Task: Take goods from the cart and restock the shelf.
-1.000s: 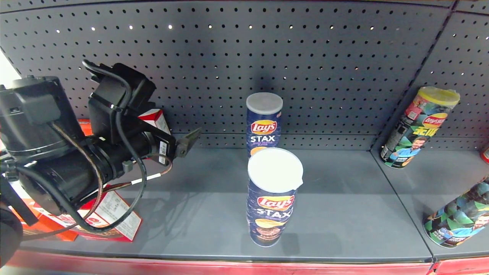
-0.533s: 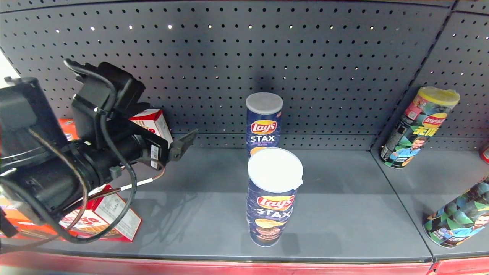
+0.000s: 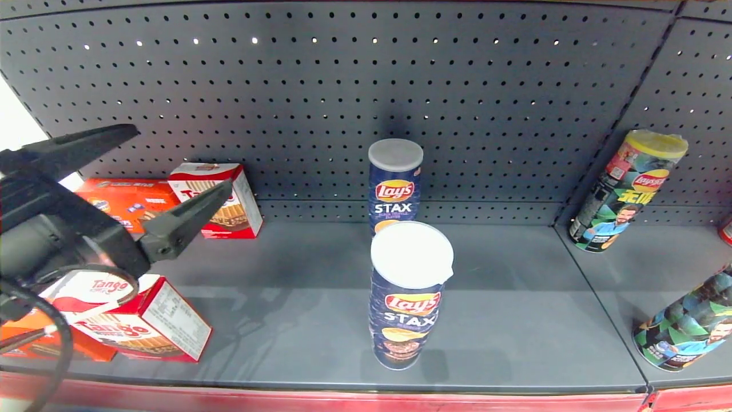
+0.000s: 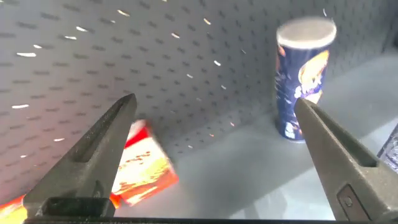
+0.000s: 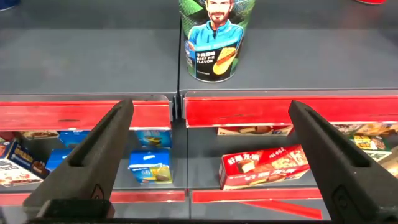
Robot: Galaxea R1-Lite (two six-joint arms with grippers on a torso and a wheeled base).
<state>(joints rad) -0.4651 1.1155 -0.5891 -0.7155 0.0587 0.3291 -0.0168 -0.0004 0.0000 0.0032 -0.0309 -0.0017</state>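
left gripper [image 3: 182,157] at the left side, up over the shelf [image 3: 297,320]; jaws wide open, nothing between them; same gripper from its own wrist [image 4: 214,102], pointed at the back wall full of holes [image 3: 343,86]; two blue cans upright in the middle of the shelf, one behind the other; near blue can [image 3: 407,303] with a white lid, close to the front edge; far blue can [image 3: 394,183] by the back wall (also in the left wrist view [image 4: 303,74]); both well apart from the gripper; red and white boxes at the left, one far [image 3: 220,197], one near [image 3: 137,320]; green cans at the right, one far [image 3: 629,191], one near [image 3: 686,332]; right gripper [image 5: 211,104] open wide too, holding nothing, in front of a red shelf edge [image 5: 249,112]; green can [image 5: 216,37] on the shelf past it.
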